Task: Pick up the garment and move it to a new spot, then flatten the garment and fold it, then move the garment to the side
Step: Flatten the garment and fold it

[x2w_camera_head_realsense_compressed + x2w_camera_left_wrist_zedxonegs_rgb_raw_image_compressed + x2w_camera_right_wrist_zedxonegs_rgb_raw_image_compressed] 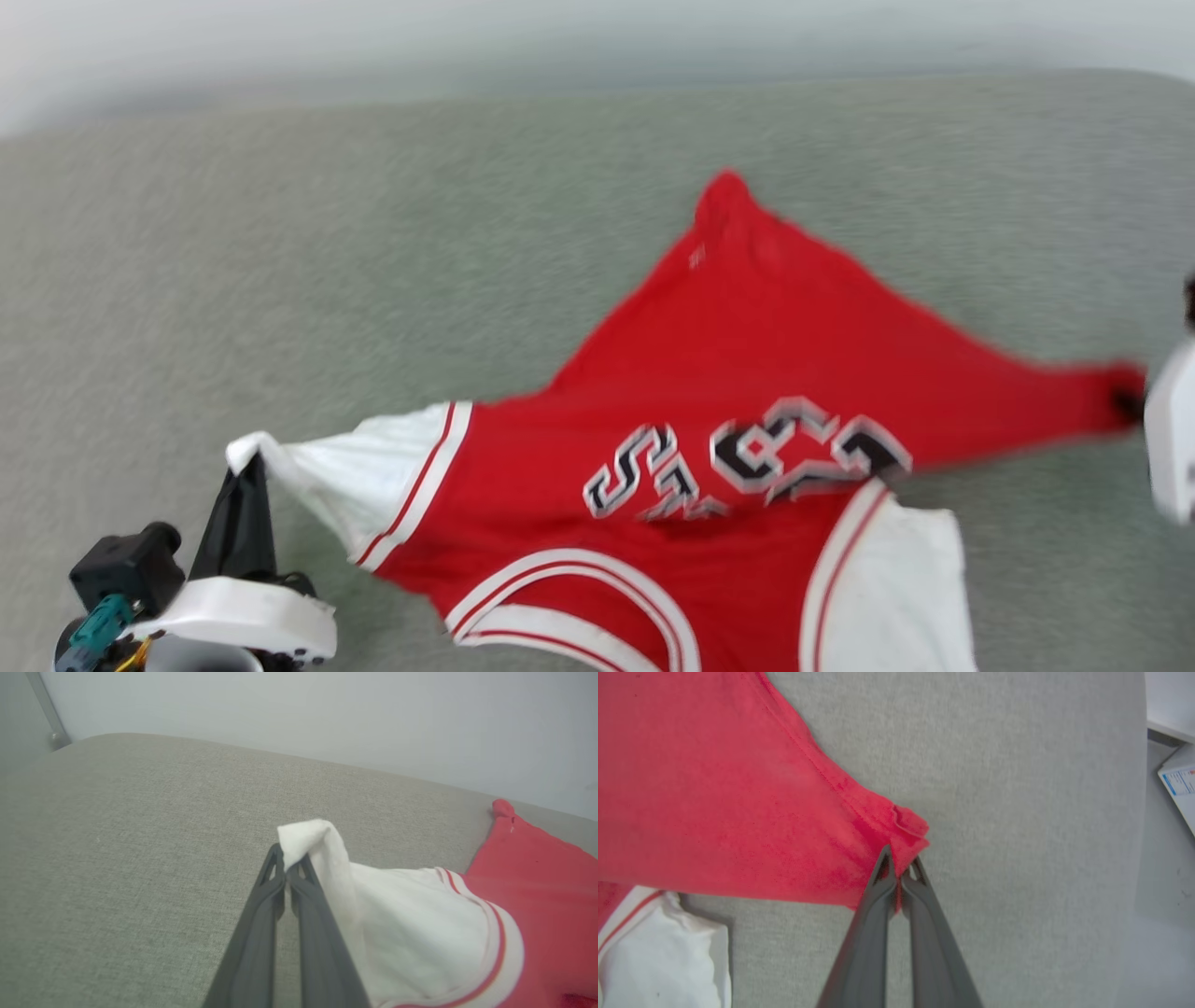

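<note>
Both grips are thin. My left gripper (286,865) is clamped on just the tip of 1 white sleeve (420,914), and my right gripper (901,870) is pinched shut on a red hem corner (910,828). The garment (747,373) lies spread on the grey cushion (373,280), print up, stretched between the 2 grips. If I pull the arms further apart, I judge either corner could slip free. An uneven lift could bunch the second sleeve (887,597), which lies slack near me. The head view is blurred, so I trust it less. Count: 1 garment, 2 sleeves, 2 grippers, 1 cushion.
</note>
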Motion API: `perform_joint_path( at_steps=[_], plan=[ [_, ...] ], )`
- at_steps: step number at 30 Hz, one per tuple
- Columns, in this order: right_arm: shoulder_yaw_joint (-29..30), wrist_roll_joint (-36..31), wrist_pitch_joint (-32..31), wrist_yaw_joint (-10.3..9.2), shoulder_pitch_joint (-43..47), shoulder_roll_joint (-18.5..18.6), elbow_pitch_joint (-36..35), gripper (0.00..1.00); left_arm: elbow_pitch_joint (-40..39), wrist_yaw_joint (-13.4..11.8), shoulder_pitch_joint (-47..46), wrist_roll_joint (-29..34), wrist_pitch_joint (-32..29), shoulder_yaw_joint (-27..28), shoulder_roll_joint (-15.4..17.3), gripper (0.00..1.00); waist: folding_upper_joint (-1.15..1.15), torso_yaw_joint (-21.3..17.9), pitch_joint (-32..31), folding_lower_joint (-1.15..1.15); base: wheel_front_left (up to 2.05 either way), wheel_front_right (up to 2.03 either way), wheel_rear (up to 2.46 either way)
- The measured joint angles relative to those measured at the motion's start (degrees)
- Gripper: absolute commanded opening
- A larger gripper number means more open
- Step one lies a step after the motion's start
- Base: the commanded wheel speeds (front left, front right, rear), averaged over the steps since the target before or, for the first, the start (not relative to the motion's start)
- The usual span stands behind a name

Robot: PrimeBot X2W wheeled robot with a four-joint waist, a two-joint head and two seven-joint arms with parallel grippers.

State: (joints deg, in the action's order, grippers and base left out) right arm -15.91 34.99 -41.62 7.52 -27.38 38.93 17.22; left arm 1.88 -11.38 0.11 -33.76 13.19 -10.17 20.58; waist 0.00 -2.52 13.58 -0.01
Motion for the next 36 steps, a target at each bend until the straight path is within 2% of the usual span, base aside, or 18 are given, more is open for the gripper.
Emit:
perform_joint_path(
  at_steps=[4, 9, 10, 11, 12, 18, 26, 30, 33, 36],
  plan=[
    [3.77, 0.76, -0.87, 0.00, 12.77, -0.82, -3.45, 0.00, -0.98, -0.87, 2.15, -0.40, -0.78, 1.02, 0.89, 0.00, 0.00, -3.78, -2.38, 0.00, 0.00, 0.00, 0.00],
    [8.37, 1.13, -3.18, 0.00, 26.53, -6.65, -6.16, 0.00, -2.14, -1.48, 4.21, -0.70, -2.00, 1.16, 1.77, 0.00, 0.00, -6.97, -4.82, -0.01, 0.00, 0.00, 0.00],
    [8.62, 1.07, -3.22, 0.00, 28.68, -7.83, -6.60, 0.18, -2.34, -1.56, 4.33, -0.69, -2.23, 1.02, 1.88, 0.00, 0.00, -7.38, -5.17, 0.00, 0.00, 0.00, 0.00],
    [9.13, 1.09, -2.94, 0.00, 30.41, -9.17, -6.95, 0.51, -2.59, -1.76, 4.40, -0.68, -2.52, 0.90, 1.97, 0.00, 0.00, -7.71, -5.42, -0.01, 0.00, 0.00, 0.00],
    [9.84, 1.07, -2.01, 0.00, 31.49, -10.44, -7.13, 1.00, -2.90, -1.80, 4.43, -0.66, -2.77, 0.79, 2.05, 0.00, 0.00, -7.96, -5.52, 0.00, 0.00, 0.00, 0.00],
    [11.85, -1.25, 7.12, -0.01, 29.72, -13.27, -8.69, 1.00, -4.55, -2.30, 4.30, 0.18, -4.14, -0.21, 2.58, 0.00, 0.00, -7.88, -4.48, 0.00, 0.00, 0.00, 0.00],
    [13.86, -2.22, 23.53, -0.02, 18.23, -14.19, -7.83, 1.00, -6.88, -2.29, 0.32, 1.43, -5.02, -2.08, 2.41, 0.00, 0.00, -5.69, -1.30, 0.01, 0.00, 0.00, 0.00],
    [11.96, -1.12, 23.69, -0.02, 11.01, -13.62, -5.67, 1.00, -7.64, -2.15, -2.70, 2.16, -5.32, -3.32, 1.90, 0.00, 0.00, -4.08, 1.19, 0.01, 0.00, 0.00, 0.00],
    [8.91, 1.22, 19.09, -0.02, 5.41, -12.14, -4.53, 1.00, -8.04, -1.64, -5.39, 2.94, -5.25, -4.61, 1.15, 0.00, 0.00, -2.70, 3.39, 0.02, 0.00, 0.00, 0.00],
    [6.33, 2.96, 11.96, -0.02, 0.28, -10.60, -3.64, 1.00, -8.16, -1.22, -7.17, 3.55, -4.70, -5.81, 0.44, 0.00, 0.00, -1.18, 5.57, 0.02, 0.00, 0.00, 0.00]
  ],
)
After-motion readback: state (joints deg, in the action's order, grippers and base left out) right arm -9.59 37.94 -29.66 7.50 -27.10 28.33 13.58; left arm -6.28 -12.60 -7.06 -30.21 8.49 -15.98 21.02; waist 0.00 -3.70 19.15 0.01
